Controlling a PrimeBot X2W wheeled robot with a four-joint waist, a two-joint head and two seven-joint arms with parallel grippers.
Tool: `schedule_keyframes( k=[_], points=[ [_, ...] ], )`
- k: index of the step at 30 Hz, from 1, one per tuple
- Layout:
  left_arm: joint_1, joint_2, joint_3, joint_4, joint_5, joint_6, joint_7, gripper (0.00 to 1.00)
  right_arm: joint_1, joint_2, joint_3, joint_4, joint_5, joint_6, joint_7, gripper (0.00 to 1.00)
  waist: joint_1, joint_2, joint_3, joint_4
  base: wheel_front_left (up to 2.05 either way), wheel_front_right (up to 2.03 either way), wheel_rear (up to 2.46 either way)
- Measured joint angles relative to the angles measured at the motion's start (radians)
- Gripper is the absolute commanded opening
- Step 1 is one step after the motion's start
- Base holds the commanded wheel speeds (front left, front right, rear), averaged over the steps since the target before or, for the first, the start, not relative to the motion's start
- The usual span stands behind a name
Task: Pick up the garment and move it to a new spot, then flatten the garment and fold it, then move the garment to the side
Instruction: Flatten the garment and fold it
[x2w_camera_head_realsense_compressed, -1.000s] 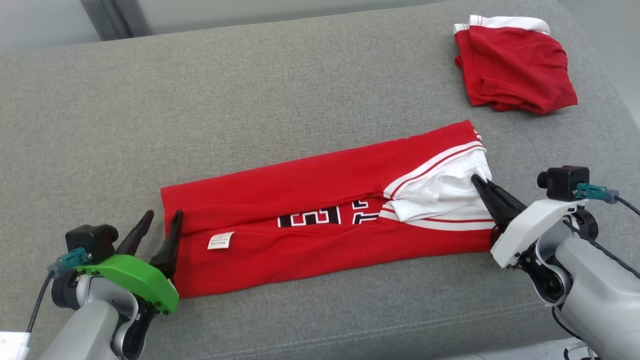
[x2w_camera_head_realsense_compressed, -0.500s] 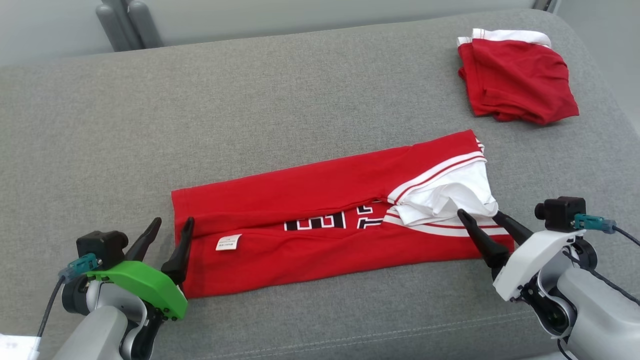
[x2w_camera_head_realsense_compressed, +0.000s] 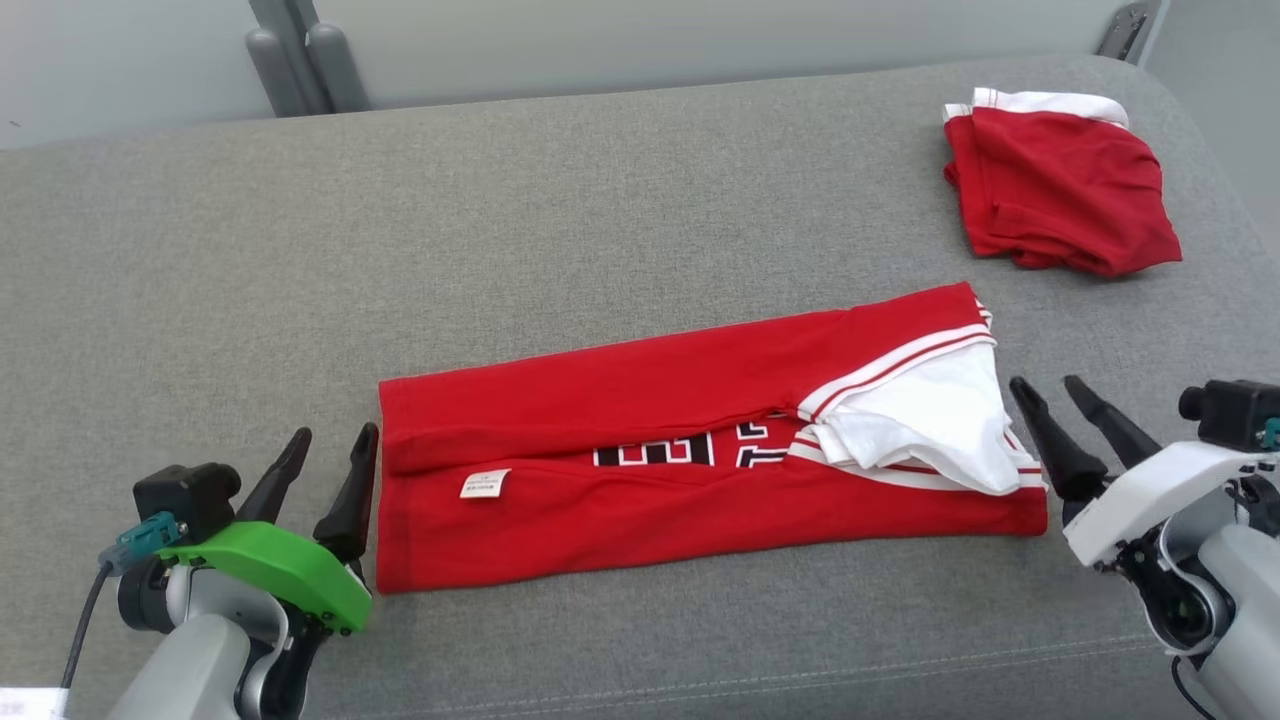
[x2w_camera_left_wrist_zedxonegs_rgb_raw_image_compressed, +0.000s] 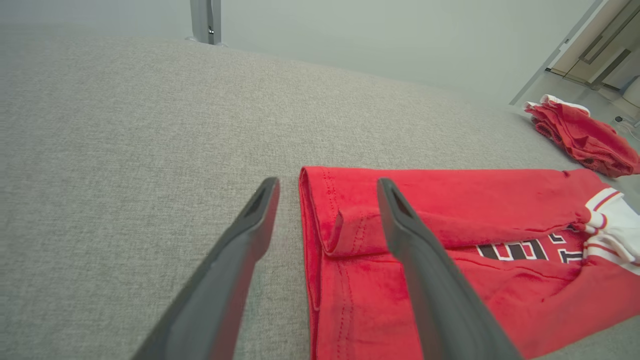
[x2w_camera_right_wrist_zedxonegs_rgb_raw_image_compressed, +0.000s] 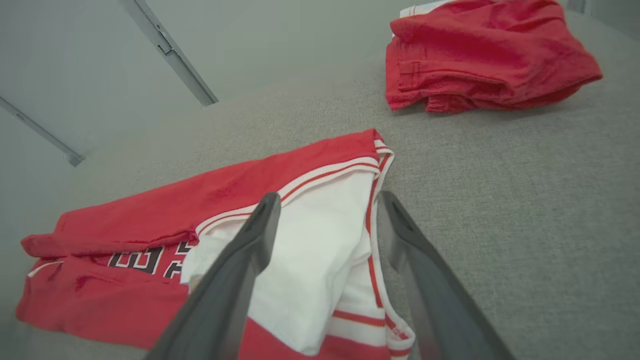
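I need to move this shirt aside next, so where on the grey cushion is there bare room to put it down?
Widest bare patch: the grey fabric cushion beyond the long folded red jersey, left of the small folded red garment. Crowded: the jersey's ends, beside the open left gripper and right gripper.

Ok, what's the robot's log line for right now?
garment: folded into a long strip, flat on grey cushion | left gripper: open, at left end | right gripper: open, by right end

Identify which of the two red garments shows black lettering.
The long garment, folded into a strip nearer the robot. The small bundle at the far right is plain red with white trim.
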Motion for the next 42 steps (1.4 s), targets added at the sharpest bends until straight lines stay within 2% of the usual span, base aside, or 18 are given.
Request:
schedule_keyframes(
  k=[7,13,17,25,42],
  points=[
    [0.012,-0.016,0.086,-0.067,0.021,0.043,0.000,1.00,-0.001,0.061,-0.208,-0.086,-0.052,-0.005,0.000,1.00,0.0000,0.0000,-0.011,0.004,0.00,0.00,0.00],
    [0.024,-0.029,0.117,-0.113,0.053,0.066,-0.002,1.00,0.004,0.119,-0.345,-0.157,-0.115,-0.039,-0.001,1.00,0.0000,0.0000,-0.014,-0.002,0.00,0.00,0.00],
    [0.056,-0.033,0.121,-0.123,0.087,0.079,-0.003,1.00,0.029,0.168,-0.384,-0.199,-0.165,-0.051,-0.001,1.00,0.0000,0.0000,-0.017,-0.014,0.00,0.00,0.00],
    [0.070,-0.045,0.180,-0.188,0.151,0.119,-0.003,1.00,0.119,0.213,-0.456,-0.222,-0.237,-0.081,-0.001,1.00,0.0000,0.0000,-0.016,-0.038,0.00,0.00,0.00],
    [0.123,-0.083,0.177,-0.240,0.244,0.131,-0.003,1.00,0.182,0.272,-0.529,-0.280,-0.369,-0.081,-0.001,1.00,0.0000,0.0000,-0.025,-0.048,0.00,0.00,0.00]
  ],
)
